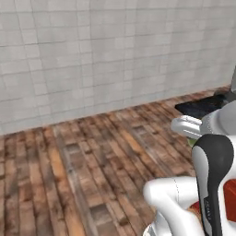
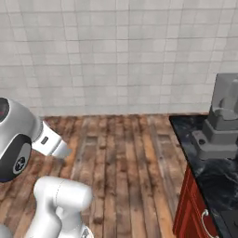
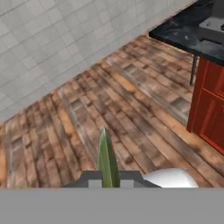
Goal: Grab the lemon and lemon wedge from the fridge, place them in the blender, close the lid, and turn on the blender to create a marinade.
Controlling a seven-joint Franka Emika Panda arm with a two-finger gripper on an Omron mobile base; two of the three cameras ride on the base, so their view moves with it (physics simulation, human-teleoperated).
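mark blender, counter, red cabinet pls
blender (image 2: pixel 222 125), right base view, on its boxy grey base.
counter (image 2: pixel 211 179), right base view, on a bare patch of the dark marbled top.
red cabinet (image 3: pixel 211 107), hand view, on its front panel.

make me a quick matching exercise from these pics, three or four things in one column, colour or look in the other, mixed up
Things:
1. blender
2. cabinet
3. countertop
4. floor

Looks:
A. brown wooden planks
B. dark marbled slab
C. grey, boxy base
D. red front

Pairs: 1-C, 2-D, 3-B, 4-A
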